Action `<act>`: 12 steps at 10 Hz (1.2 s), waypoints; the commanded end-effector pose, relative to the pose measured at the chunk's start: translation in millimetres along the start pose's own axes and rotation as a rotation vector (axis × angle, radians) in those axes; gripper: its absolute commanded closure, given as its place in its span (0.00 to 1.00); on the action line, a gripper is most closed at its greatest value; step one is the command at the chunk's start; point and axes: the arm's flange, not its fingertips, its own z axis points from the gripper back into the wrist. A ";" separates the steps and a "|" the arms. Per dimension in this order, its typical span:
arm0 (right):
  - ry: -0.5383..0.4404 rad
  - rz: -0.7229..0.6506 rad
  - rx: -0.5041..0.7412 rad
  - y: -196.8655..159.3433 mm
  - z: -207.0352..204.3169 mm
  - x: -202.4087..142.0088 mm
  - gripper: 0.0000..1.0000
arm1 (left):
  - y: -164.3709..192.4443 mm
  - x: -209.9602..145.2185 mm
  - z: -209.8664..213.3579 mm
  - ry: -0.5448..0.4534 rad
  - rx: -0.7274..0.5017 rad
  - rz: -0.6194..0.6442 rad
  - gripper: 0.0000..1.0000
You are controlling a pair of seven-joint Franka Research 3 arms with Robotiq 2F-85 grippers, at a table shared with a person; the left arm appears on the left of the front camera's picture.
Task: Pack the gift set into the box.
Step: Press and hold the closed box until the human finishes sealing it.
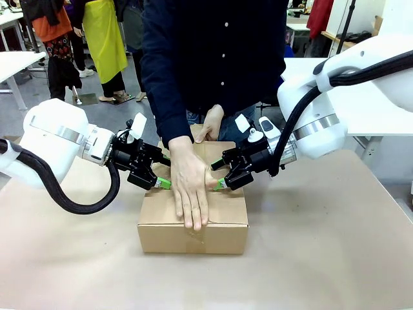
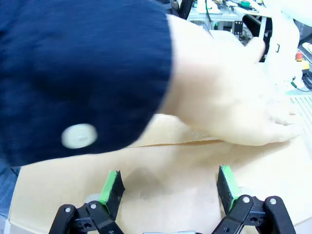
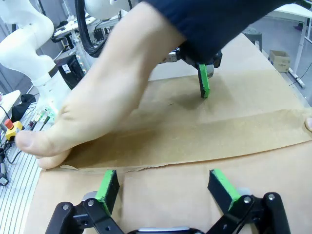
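Both grippers, left and right, press spread, empty fingers on the box flaps while a hand flattens the seam, apparently keeping it shut over the unseen gift set.

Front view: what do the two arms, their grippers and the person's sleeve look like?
Both arms are white with rounded shells, a silver band near the wrist and a thick black ribbed cable looping outside. The left gripper and right gripper are black with green pads. The person's sleeve is dark navy with a pale cuff button.
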 end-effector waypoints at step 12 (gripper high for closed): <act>0.010 -0.008 -0.001 0.2 -1.4 -4.6 0.00 | -1.3 -2.1 -0.5 0.000 -0.002 0.005 0.00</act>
